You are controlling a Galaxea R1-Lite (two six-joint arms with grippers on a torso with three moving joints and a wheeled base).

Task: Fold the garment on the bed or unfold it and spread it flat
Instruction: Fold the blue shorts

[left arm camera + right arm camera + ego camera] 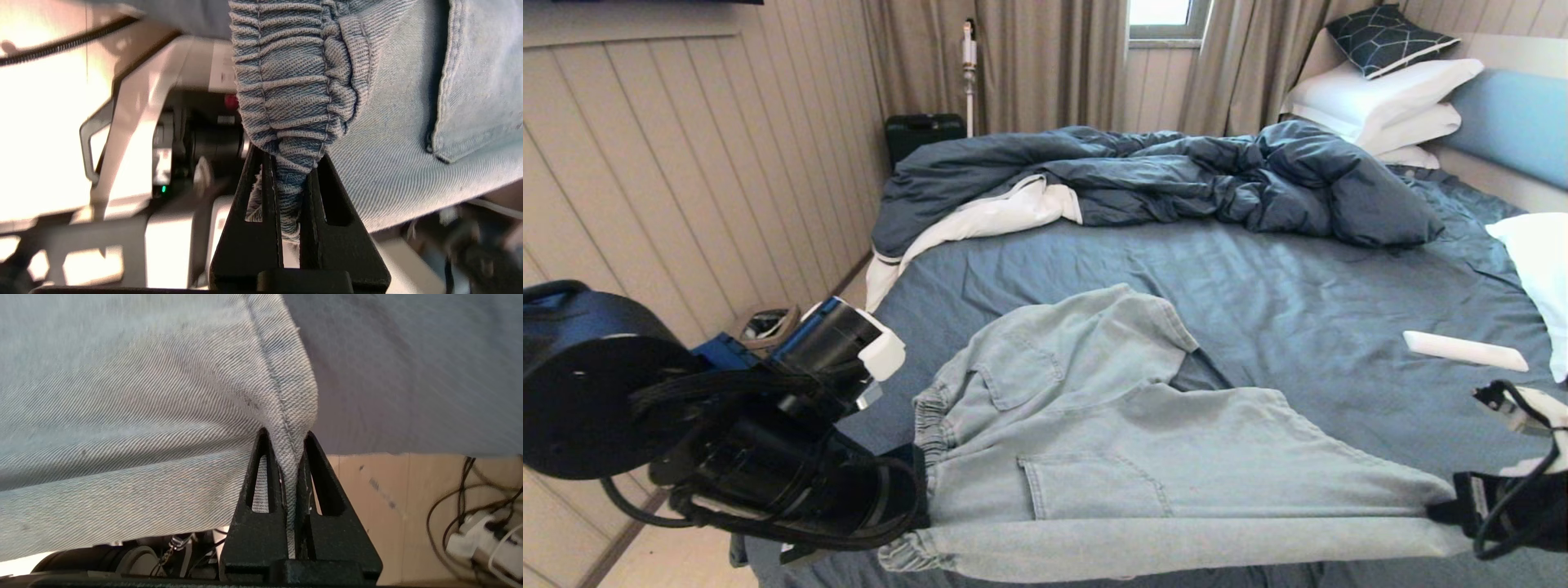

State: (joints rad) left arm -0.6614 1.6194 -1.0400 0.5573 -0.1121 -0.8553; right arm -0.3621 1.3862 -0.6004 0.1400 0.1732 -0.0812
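The pale denim shorts (1143, 441) lie spread across the near part of the bed (1298, 286), with their near edge lifted and pulled taut between both grippers. My left gripper (919, 498) is shut on the gathered elastic waistband (286, 102) at the shorts' left end; the cloth is pinched between its black fingers (261, 212). At the right end my right gripper (1462, 510) is shut on the stitched leg hem (286, 416). A square patch pocket (1094, 486) faces up near the front.
A rumpled dark blue duvet (1176, 175) with white lining fills the far side of the bed. White pillows (1388, 98) and a dark patterned cushion (1388, 37) lean at the headboard (1515, 122). A white remote-like bar (1466, 351) lies on the sheet at the right.
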